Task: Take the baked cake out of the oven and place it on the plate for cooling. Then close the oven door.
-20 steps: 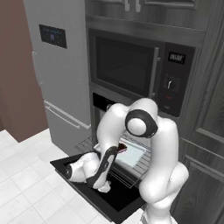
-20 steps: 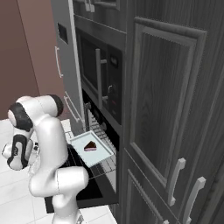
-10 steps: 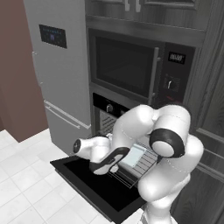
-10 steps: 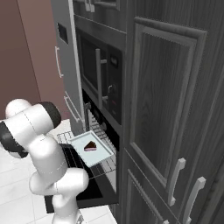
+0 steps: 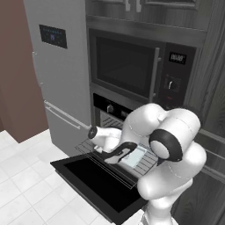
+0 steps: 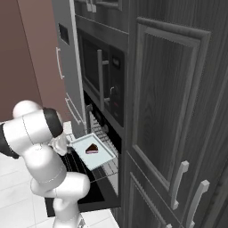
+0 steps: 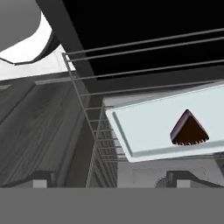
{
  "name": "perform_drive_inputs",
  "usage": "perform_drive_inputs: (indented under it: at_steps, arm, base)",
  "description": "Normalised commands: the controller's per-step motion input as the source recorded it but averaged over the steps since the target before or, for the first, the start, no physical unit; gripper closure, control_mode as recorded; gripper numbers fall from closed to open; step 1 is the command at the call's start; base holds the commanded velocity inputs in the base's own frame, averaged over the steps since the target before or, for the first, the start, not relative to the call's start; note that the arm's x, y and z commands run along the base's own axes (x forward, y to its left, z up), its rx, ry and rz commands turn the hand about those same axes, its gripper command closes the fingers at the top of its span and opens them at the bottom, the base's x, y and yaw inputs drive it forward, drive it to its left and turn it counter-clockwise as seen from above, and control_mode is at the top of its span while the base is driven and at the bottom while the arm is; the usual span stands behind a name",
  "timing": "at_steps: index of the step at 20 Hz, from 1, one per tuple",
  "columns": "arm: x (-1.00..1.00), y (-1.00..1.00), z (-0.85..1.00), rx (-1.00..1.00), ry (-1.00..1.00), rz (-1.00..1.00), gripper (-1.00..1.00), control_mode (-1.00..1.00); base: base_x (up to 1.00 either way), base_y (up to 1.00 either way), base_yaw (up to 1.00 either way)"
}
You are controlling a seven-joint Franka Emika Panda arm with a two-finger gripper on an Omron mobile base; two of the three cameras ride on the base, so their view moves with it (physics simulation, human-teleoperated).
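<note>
A tall grey fridge (image 5: 61, 74) fills the left of the left base view, a dark panel (image 5: 52, 36) on its door. A black microwave (image 5: 140, 70) sits upper centre. Dark wood cabinets (image 6: 178, 116) fill the right base view's right side. White floor tiles (image 5: 22, 193) lie lower left.

Place: home kitchen, rendered sim.
Appliances: black built-in oven (image 5: 115, 115) w/ knobs, microwave (image 5: 140, 68) stacked right above it.
Fridge: tall steel unit (image 5: 61, 74) on the left, small display up top.
Cabinets: dark wood doors (image 6: 171, 102), silver handles.
Floor: white tiles (image 5: 26, 193).
Wall: brown (image 5: 15, 74).
</note>
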Motion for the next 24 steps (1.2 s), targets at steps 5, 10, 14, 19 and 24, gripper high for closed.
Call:
perform_drive_inputs:
  at_steps: [5, 10, 14, 19, 24]
  arm:
    - [0.09, -0.11, 0.00, 0.00, 0.00, 0.13, -1.00, -1.00]
    - [0.26, -0.03, -0.01, 0.00, 0.00, 0.12, -1.00, -1.00]
    - [0.39, 0.00, -0.07, 0.00, 0.05, 0.09, -1.00, -1.00]
    - [0.27, 0.00, -0.15, 0.00, 0.12, 0.05, -1.00, -1.00]
    - [0.22, 0.00, -0.13, 0.00, 0.18, 0.03, -1.00, -1.00]
  base:
    - [0.00, 0.00, 0.00]
    - [0.00, 0.00, 0.00]
    - [0.00, 0.00, 0.00]
    - [0.00, 0.00, 0.00]
    - [0.00, 0.00, 0.00]
